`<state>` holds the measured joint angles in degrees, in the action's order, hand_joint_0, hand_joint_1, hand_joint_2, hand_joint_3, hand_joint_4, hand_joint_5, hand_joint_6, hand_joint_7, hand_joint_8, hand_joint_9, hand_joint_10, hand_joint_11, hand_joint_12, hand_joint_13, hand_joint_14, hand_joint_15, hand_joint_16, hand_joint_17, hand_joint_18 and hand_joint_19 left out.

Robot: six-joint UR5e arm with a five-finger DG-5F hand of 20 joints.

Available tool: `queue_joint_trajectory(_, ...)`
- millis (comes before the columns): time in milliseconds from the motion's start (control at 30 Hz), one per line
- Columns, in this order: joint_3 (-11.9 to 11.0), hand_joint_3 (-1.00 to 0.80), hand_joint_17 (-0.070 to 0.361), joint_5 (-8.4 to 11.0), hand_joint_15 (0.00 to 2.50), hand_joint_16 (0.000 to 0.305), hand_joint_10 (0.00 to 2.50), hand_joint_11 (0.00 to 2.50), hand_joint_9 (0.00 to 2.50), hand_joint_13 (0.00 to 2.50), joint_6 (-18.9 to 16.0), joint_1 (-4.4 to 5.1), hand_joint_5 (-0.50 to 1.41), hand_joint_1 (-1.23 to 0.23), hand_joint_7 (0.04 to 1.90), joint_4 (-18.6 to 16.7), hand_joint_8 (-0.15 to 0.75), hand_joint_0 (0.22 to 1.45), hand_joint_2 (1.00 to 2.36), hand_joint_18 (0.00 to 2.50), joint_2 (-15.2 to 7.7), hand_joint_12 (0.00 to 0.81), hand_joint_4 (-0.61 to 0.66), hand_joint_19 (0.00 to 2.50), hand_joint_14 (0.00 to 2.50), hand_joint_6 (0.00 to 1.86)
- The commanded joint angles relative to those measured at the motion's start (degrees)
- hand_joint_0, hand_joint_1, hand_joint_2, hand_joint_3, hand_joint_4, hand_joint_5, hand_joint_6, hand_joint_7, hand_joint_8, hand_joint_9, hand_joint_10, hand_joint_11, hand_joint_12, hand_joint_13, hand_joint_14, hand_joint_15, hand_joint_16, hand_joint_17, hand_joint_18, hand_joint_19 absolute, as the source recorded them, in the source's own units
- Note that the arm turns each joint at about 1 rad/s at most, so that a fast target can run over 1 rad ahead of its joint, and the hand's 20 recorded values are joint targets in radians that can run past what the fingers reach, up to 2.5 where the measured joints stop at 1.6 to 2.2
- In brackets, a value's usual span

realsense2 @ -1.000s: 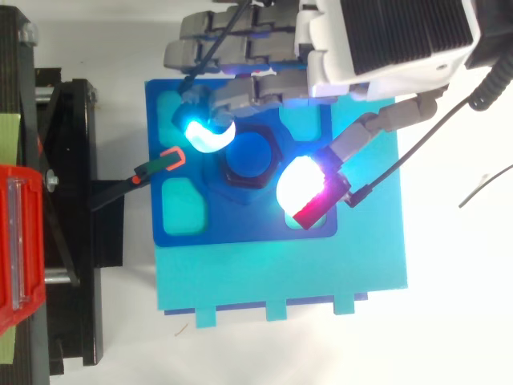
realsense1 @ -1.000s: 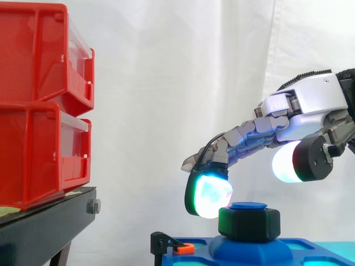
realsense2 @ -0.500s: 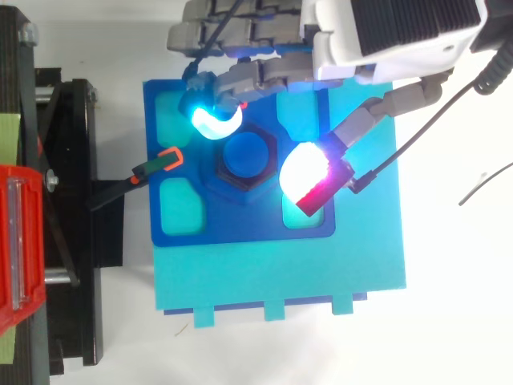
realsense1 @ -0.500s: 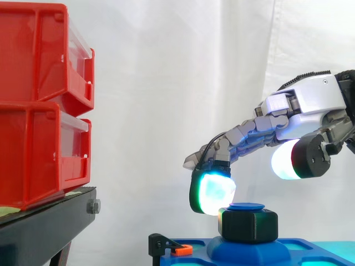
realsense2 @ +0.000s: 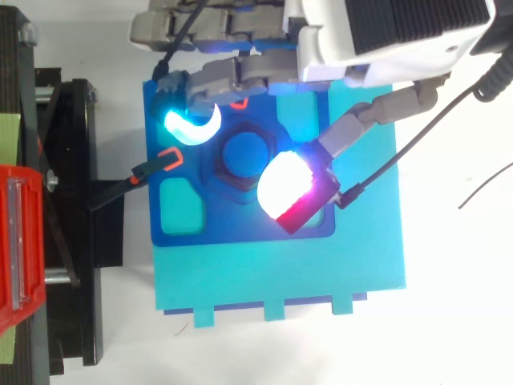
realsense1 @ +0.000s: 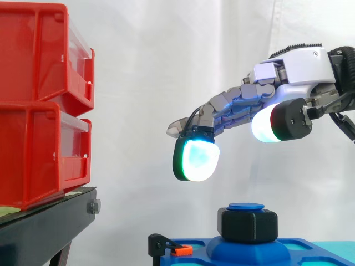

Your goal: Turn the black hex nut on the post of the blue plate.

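Note:
The black hex nut (realsense1: 248,224) sits on the blue post (realsense1: 247,206) that rises from the blue plate (realsense1: 310,246). From above, the nut (realsense2: 213,167) rings the post (realsense2: 244,152) at the plate's (realsense2: 240,228) middle. My hand (realsense1: 299,66) hovers well above the nut, open, touching nothing. Its fingers slope down to the left, and a glowing cyan fingertip (realsense1: 194,158) hangs up and left of the nut. The thumb pad (realsense1: 266,124) glows white higher up on the right. In the top view the hand (realsense2: 385,32) reaches in from the upper right, and the fingertip (realsense2: 188,128) and thumb pad (realsense2: 280,180) straddle the post.
Two stacked red bins (realsense1: 39,105) stand on a black stand (realsense1: 44,227) at the left. A black clamp with an orange tip (realsense2: 156,164) grips the plate's left edge. The plate rests on a cyan base (realsense2: 280,273).
The hand has lifted off the nut, rising and shifting left. Its fingertip and thumb pad, which flanked the nut a second ago, now hang clear above it.

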<state>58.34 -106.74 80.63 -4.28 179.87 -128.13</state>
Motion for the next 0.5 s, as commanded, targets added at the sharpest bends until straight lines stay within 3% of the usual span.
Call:
queue_joint_trajectory(0,-0.07,-0.5,0.133,1.18,0.01,0.059,0.0,0.0,0.16,0.08,0.14,0.85,-0.22,-0.36,0.89,-0.31,0.227,0.46,1.0,0.0,-0.02,0.358,0.15,0.09,0.0,0.5)
queue_joint_trajectory(233,0.02,-0.5,0.133,3.56,0.01,0.059,0.0,0.0,0.16,0.08,0.23,2.61,-0.21,-0.36,0.89,0.04,0.228,0.46,1.0,0.0,-0.02,0.359,0.15,0.09,0.0,0.5)
queue_joint_trajectory(300,0.1,-0.5,0.133,4.61,0.01,0.059,0.0,0.0,0.16,0.08,0.23,3.48,-0.21,-0.36,0.89,0.57,0.229,0.46,1.0,0.0,-0.02,0.36,0.15,0.09,0.0,0.5)
queue_joint_trajectory(333,0.1,-0.5,0.133,6.19,0.01,0.059,0.0,0.0,0.16,0.08,0.23,4.54,-0.21,-0.36,0.89,1.44,0.229,0.46,1.0,0.0,-0.02,0.359,0.15,0.09,0.0,0.5)
queue_joint_trajectory(467,0.19,-0.5,0.133,8.13,0.0,0.059,0.0,0.0,0.16,0.08,0.05,5.42,-0.21,-0.36,0.89,2.24,0.228,0.46,1.0,0.0,-0.02,0.359,0.15,0.08,0.0,0.5)
